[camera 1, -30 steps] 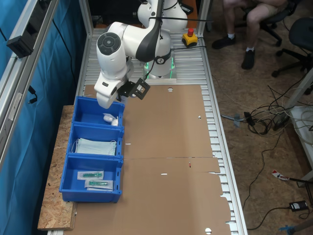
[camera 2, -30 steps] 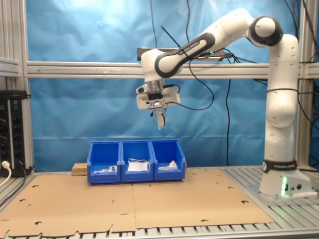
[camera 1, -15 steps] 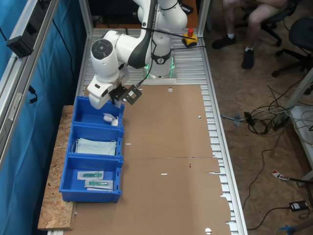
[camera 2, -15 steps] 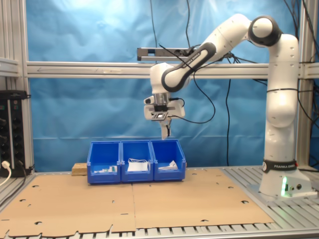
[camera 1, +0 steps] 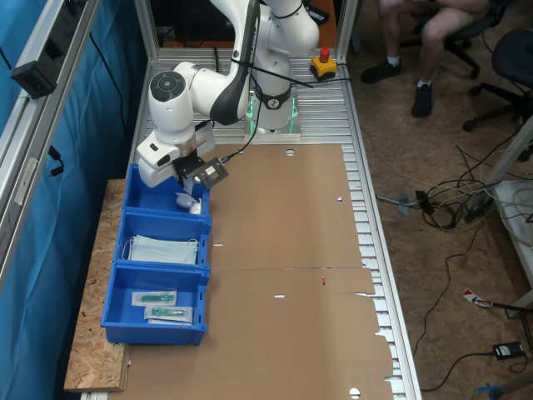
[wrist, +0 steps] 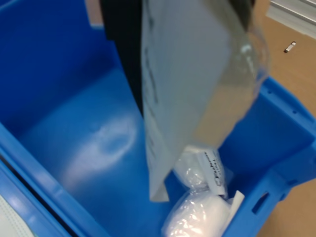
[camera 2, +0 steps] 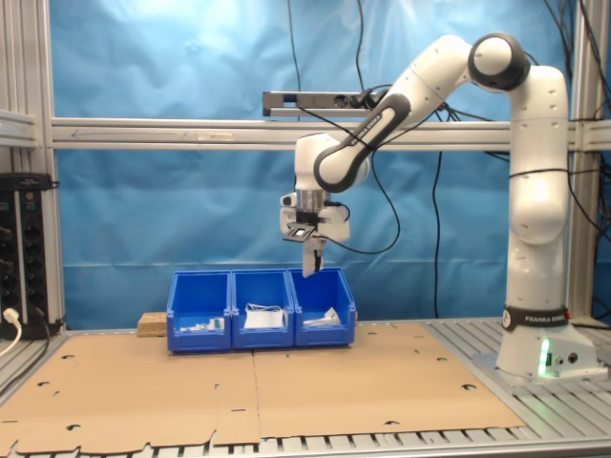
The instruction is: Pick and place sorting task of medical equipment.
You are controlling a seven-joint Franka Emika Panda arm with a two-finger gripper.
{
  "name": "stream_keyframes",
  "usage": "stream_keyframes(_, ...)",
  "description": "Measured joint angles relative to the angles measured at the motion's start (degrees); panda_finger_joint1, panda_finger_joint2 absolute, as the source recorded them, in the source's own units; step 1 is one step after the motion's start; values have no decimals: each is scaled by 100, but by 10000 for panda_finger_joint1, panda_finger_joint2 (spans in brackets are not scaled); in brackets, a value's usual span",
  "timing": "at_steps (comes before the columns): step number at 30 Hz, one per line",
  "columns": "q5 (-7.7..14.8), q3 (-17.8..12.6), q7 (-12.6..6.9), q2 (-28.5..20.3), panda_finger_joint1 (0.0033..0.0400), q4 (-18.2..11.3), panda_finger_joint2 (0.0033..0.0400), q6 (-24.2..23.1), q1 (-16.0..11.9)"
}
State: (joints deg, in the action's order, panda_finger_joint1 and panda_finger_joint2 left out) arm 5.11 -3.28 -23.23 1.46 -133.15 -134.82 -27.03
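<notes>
White sealed packet (wrist: 187, 89): flat, faint grey print along one edge, hanging edge-down in the wrist view, clamped at its upper end between dark fingers (wrist: 121, 44) of the gripper (camera 2: 310, 260); the jaws stand narrow, closed on the packet. Below it, the blue end bin (wrist: 64, 133), its floor largely bare, with two white wrapped items (wrist: 197, 197) lying in one corner. In the second exterior view the gripper hangs just above the end bin (camera 2: 323, 307), at about 12 o'clock from it, the packet a thin pale strip (camera 2: 308, 261) pointing down and clear of the bin rim. Row of three blue bins: the middle bin (camera 1: 162, 242) holds pale blue folded face masks (camera 1: 162, 249); the bin (camera 1: 154, 304) at 6 o'clock of the row in the first exterior view holds clear long packets with green items (camera 1: 162, 305). Brown cardboard sheet (camera 1: 291, 275) covering the table. White arm base (camera 2: 537, 343) on the aluminium frame, at 3 o'clock in the second exterior view. Red button unit (camera 1: 323, 65) beside the base. Blue curtain (camera 2: 143, 76) behind. A seated person's legs (camera 1: 433, 33) at 1 o'clock in the first exterior view.
</notes>
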Motion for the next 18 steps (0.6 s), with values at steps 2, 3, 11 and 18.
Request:
stream_keyframes(2,0,-70,136,76,61,-1,61,-183,0)
stream_keyframes(3,0,-93,176,100,61,-1,61,-237,0)
stream_keyframes(11,0,-262,471,215,61,-2,61,-554,-4)
stream_keyframes(18,0,-338,656,240,61,-2,61,-715,-5)
